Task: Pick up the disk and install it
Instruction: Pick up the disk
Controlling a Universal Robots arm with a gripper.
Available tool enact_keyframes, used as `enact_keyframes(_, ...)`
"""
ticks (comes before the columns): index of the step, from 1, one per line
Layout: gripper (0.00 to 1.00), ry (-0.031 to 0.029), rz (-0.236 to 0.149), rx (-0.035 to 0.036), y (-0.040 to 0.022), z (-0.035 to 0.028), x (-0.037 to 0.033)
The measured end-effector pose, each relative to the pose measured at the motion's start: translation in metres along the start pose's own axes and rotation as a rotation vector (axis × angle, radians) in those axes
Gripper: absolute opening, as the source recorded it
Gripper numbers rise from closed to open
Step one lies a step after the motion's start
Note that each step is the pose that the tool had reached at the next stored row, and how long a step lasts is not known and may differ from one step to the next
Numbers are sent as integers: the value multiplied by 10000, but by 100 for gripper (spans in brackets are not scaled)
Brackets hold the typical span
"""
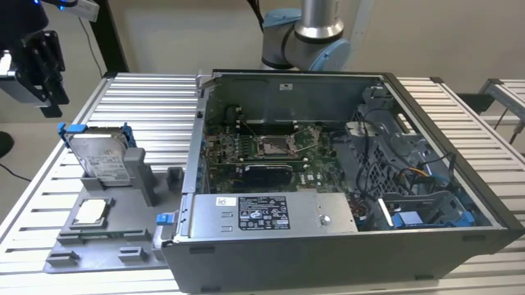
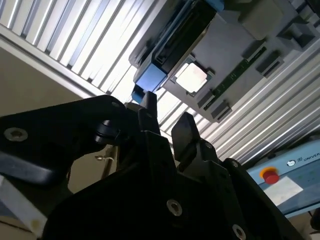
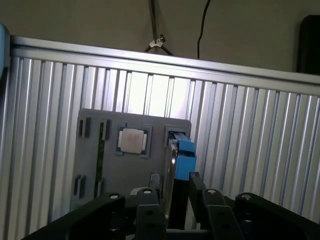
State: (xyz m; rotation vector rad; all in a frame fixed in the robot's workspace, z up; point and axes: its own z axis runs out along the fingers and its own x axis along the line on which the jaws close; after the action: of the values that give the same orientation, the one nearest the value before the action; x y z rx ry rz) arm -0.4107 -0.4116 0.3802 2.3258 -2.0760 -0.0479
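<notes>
Parted jaws; disk (image 1: 100,160) stands in holder (image 1: 135,232).

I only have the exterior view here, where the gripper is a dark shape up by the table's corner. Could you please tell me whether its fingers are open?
Observer: Yes. In the second wrist view the gripper has its fingers apart, with bare table slats showing through the gap.
Operator: Thank you. Is it lined up with the disk?
Observer: Roughly. In the first wrist view the disk appears edge-on, its blue end in line with the gap between the fingers.
Operator: And the chip?
Observer: There the chip lies in its grey fixture beside the disk, off that line.
</notes>
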Motion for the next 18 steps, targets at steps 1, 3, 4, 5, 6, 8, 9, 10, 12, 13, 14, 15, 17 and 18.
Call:
enact_keyframes(1, 0, -1, 0, -11, 0, 0, 0)
enact_keyframes(3, 0, -4, 0, -33, 0, 0, 0)
enact_keyframes(4, 0, -5, 0, -43, 0, 0, 0)
enact_keyframes(5, 0, -7, 0, -54, 0, 0, 0)
enact_keyframes(6, 0, -7, 0, -65, 0, 0, 0)
enact_keyframes(8, 0, -10, 0, -87, 0, 0, 0)
enact_keyframes(9, 0, -11, 0, -97, 0, 0, 0)
enact_keyframes(10, 0, -12, 1, -109, 0, 0, 0)
enact_keyframes(12, 0, -15, 0, -130, 0, 0, 0)
enact_keyframes(13, 0, -16, 0, -141, 0, 0, 0)
enact_keyframes(14, 0, -14, 0, -142, -1, 1, -1)
enact_keyframes(15, 0, -13, 0, -142, -2, 6, -3)
enact_keyframes(17, 0, -12, -1, -140, -5, 29, -4)
enact_keyframes(18, 0, -11, 0, -139, -9, 43, -5)
